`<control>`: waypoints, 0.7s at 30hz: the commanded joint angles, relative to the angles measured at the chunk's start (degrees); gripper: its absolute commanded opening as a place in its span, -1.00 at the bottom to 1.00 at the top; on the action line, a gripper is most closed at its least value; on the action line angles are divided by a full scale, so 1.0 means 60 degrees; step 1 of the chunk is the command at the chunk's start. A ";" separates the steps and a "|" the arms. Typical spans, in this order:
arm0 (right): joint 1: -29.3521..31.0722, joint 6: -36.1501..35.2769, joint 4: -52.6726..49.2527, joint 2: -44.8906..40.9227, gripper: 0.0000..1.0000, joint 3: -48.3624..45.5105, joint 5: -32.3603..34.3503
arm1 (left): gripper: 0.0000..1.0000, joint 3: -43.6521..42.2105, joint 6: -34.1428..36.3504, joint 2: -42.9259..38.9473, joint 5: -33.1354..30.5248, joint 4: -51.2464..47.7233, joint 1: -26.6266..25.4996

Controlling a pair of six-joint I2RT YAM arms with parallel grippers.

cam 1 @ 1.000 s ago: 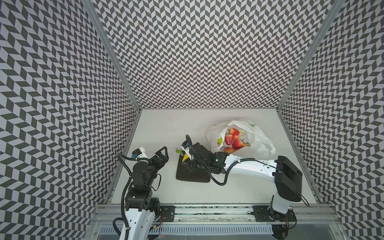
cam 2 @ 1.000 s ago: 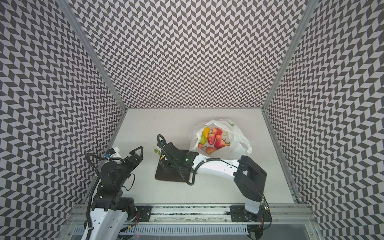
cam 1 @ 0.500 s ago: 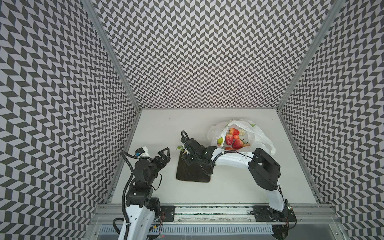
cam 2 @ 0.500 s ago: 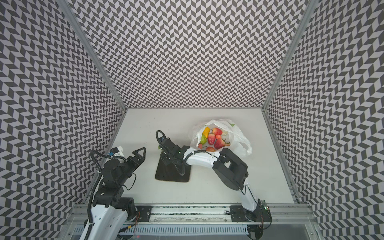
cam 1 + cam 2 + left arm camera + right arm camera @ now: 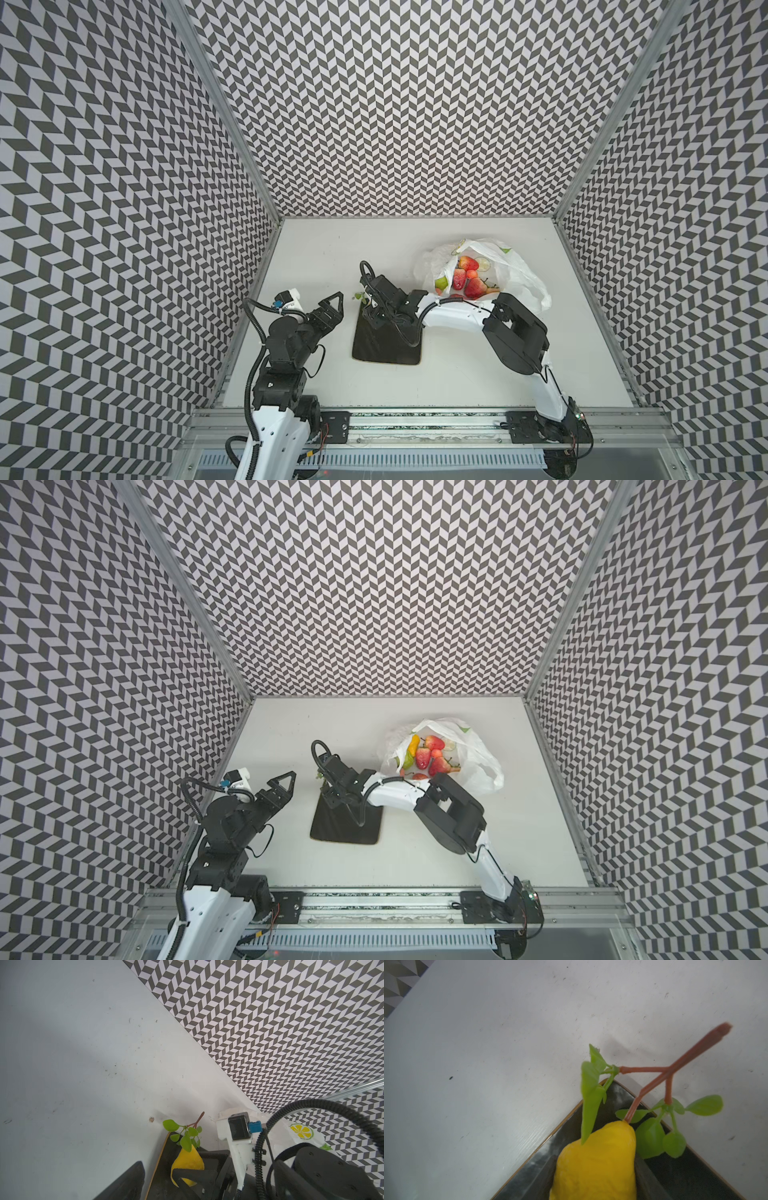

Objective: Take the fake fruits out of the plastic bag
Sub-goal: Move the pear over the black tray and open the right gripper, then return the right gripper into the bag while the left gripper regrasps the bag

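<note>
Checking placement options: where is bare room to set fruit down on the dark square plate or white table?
Free: near half of the dark square plate; white table behind it to the back wall. Crowded: the plate's far corner, where the right gripper holds the yellow leafy-twigged lemon; the translucent printed bag.

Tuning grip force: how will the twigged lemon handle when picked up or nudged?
Likely light and hollow: the lemon looks like moulded plastic. Its oval body may roll, though the forked twig should stop it. Thin leaves probably flex.

We can read no words, numbers or brand marks on anything here. The plastic bag (image 5: 521, 272) bears only a printed lemon slice (image 5: 301, 1131), without lettering we can make out.
</note>
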 commanded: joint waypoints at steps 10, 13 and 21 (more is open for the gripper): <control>0.0034 -0.0416 0.0219 -0.0955 0.66 -0.0077 -0.0041 | 0.93 0.0152 0.0106 0.0248 0.0293 0.0627 0.0037; 0.0045 -0.0463 0.0357 -0.1800 0.66 -0.0237 -0.0184 | 0.93 0.0303 0.0189 0.0431 0.0408 0.0723 0.0041; 0.0071 -0.0688 0.0455 -0.4819 0.54 -0.1022 -0.1003 | 0.93 0.1204 0.1014 0.1047 0.0380 0.0473 0.0011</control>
